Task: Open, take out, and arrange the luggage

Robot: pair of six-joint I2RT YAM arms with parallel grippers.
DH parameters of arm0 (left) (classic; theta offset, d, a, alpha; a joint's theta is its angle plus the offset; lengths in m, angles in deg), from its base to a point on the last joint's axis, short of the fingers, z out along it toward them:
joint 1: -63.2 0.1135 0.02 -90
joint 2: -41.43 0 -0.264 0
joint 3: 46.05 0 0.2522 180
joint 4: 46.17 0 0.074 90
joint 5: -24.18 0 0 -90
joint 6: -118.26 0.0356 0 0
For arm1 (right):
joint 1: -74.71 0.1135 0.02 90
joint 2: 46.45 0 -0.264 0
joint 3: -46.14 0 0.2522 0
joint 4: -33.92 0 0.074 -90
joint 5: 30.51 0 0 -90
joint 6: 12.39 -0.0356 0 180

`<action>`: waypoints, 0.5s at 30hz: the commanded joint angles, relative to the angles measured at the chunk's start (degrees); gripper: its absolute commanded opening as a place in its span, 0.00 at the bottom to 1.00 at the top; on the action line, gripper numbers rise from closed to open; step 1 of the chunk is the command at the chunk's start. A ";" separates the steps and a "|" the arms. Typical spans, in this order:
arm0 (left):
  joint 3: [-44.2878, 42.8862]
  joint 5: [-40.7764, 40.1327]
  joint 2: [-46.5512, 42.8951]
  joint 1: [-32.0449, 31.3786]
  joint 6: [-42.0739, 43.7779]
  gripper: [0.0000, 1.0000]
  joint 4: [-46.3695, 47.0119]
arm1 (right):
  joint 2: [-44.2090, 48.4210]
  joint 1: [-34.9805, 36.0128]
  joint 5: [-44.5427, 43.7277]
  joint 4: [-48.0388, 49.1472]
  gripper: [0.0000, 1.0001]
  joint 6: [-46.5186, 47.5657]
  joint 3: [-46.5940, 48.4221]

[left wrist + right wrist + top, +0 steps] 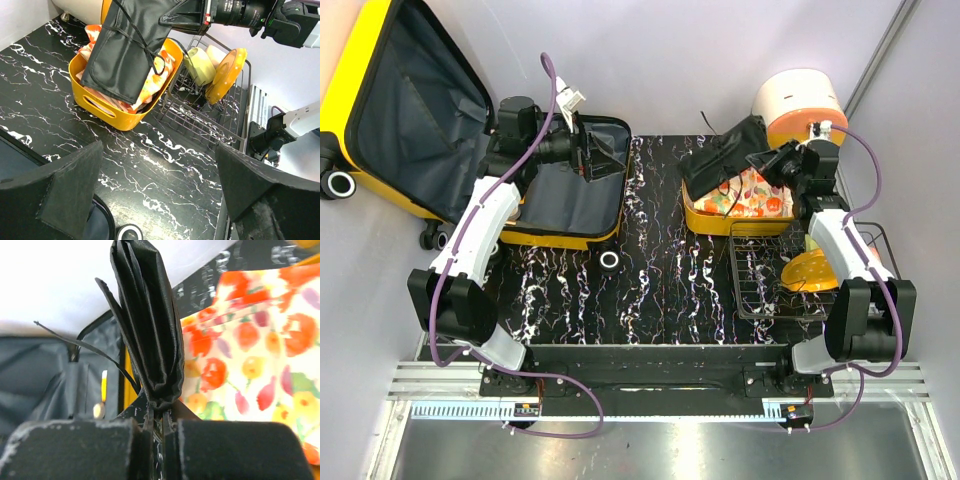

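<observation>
The luggage is already open. It sits at the left end of the counter. Its lid leans up and back, and its bottom half lies flat with the grey lining showing. So the opening part looks done.

The right end effector is clamped tight on a black cloth thing with thin strings. It holds the thing up over the yellow basket, which sits on the right side of the counter, well apart from the luggage. The lower part of the black thing hangs over the basket, above a flowery cloth that lies inside. I think this is the taking-out and arranging part, and it is in the middle of being done. The black thing is not let go yet.

The left end effector has its two fingers wide apart and holds nothing. It hovers by the right edge of the luggage's bottom half.

A wire rack with a yellow plate stands just beside the basket.

The left arm hides part of the inside of the luggage. So I cannot tell if more things wait in there.
</observation>
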 commanded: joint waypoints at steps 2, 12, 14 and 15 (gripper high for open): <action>-0.47 -1.61 -1.93 -0.03 3.00 0.98 0.36 | -0.56 -1.09 -19.25 -4.45 0.00 -6.23 1.27; 0.41 -2.40 -2.02 0.06 4.23 0.98 -1.13 | -0.74 -3.64 -21.74 -13.32 0.46 -10.38 -4.79; -0.12 -2.31 -1.93 -0.03 5.11 0.98 -2.27 | -0.30 -5.39 -19.11 -15.00 0.57 -8.62 -3.83; -0.12 -2.40 -1.93 0.06 5.37 0.98 -2.63 | 0.14 -6.01 -18.32 -16.49 0.63 -6.26 -2.43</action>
